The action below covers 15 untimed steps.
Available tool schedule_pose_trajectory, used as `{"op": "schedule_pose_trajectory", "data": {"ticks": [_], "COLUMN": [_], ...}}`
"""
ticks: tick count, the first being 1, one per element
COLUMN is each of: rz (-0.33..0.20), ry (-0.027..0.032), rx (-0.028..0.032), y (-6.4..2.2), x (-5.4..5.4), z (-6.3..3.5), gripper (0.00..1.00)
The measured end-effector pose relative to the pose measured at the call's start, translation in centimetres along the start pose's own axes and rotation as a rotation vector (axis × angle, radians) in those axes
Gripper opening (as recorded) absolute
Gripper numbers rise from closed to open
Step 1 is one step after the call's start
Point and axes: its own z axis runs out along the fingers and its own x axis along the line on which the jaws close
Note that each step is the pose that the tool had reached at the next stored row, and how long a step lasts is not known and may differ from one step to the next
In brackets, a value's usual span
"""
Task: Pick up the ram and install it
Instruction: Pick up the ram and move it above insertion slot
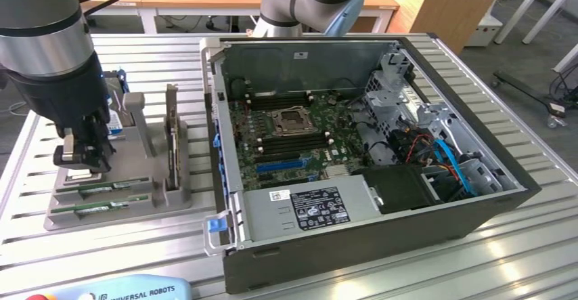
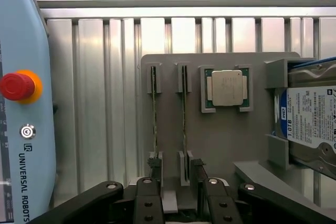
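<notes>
Open black computer case point(image 1: 380, 246) stands on slatted aluminium table point(image 1: 505, 259); grey plastic fixture point(image 2: 220, 140) holds square silver processor point(image 2: 227, 87) beside blue-labelled silver hard drive point(image 2: 310, 124)

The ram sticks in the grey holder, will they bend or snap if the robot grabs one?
Probably stiff: each ram stick stands straight on its thin edge in the grey holder. Likely light, being so slim.

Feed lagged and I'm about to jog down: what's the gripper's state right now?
Gripper: open, holding nothing; it hangs over the ram sticks in the gray holder.
</notes>
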Motion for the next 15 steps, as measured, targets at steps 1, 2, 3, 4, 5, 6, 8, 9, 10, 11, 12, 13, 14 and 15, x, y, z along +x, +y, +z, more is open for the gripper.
{"op": "schedule_pose_trajectory", "data": {"ticks": [1, 2, 3, 4, 5, 6, 8, 9, 10, 11, 12, 13, 14, 15], "rz": [0.000, 0.000, 0.000, 0.000, 0.000, 0.000, 0.000, 0.000, 0.000, 0.000, 0.000, 0.000, 0.000, 0.000], "ry": [0.0000, -0.0001, 0.0000, 0.0000, 0.0000, 0.0001, 0.0001, 0.0001, 0.0001, 0.0001, 0.0001, 0.0000, 0.0000, -0.0001], "rx": [0.0001, 0.0001, 0.0000, 0.0001, 0.0000, -0.0001, -0.0001, 0.0000, 0.0000, 0.0000, 0.0000, 0.0000, 0.0000, 0.0001], "y": [0.00, -0.01, -0.01, -0.01, -0.02, -0.02, -0.02, -0.02, -0.02, -0.03, -0.02, -0.02, -0.03, -0.03], "x": [0.00, 0.00, 0.01, 0.01, 0.01, 0.01, 0.01, 0.01, 0.01, 0.01, 0.01, 0.01, 0.01, 0.01], "z": [0.07, 0.16, 0.22, 0.28, 0.33, 0.37, 0.43, 0.46, 0.48, 0.50, 0.51, 0.53, 0.55, 0.59], "gripper": [0.36, 0.36, 0.36, 0.36, 0.36, 0.36, 0.36, 0.36, 0.36, 0.36, 0.36, 0.36, 0.36, 0.36]}}
